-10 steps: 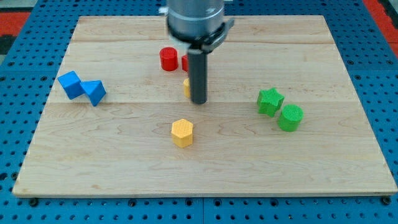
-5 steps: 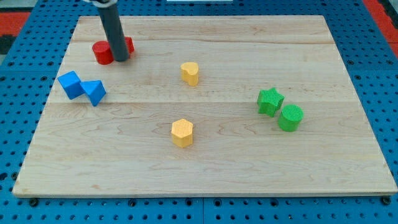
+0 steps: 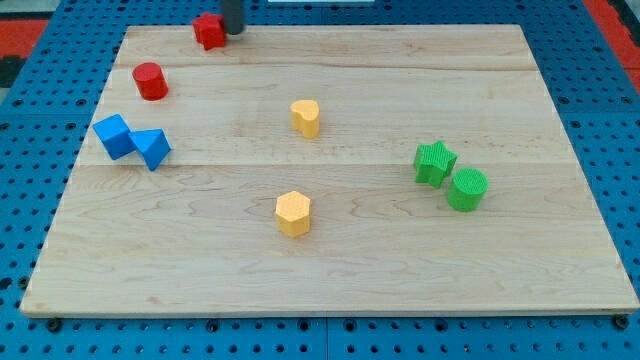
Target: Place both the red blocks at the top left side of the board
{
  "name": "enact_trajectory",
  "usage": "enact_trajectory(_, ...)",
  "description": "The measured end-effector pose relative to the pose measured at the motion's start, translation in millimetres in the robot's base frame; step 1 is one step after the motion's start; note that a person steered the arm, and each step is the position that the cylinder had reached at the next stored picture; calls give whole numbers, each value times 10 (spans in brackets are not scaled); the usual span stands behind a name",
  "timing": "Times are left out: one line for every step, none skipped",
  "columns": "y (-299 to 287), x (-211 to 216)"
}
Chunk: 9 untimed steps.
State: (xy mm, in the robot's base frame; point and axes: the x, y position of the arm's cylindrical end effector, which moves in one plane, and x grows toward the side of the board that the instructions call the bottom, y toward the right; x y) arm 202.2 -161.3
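Observation:
A red cylinder (image 3: 150,80) stands near the board's left edge, in its upper part. A second red block (image 3: 209,30), angular in shape, sits at the board's top edge, to the upper right of the cylinder. My tip (image 3: 232,30) is at the view's top, right against the right side of that angular red block. Only the rod's lower end shows.
Two blue blocks (image 3: 113,135) (image 3: 152,148) touch each other at the left edge, just below the red cylinder. A yellow block (image 3: 306,117) sits mid-board and a yellow hexagon (image 3: 293,213) below it. A green star (image 3: 435,163) and green cylinder (image 3: 466,189) stand at the right.
The rod moved from mid-board to the upper left, taking both red blocks with it, then up to the top edge. The angular red block went with it; the cylinder stayed lower left.

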Motion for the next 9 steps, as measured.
enact_trajectory(-169,536)
enact_trajectory(177,1026)
enact_trajectory(162,1334)
enact_trajectory(-752,1441)
enact_trajectory(-854,1029)
enact_trajectory(-617,532)
enact_trajectory(-595,1095)
enact_trajectory(-44,1061)
enact_trajectory(-329,765)
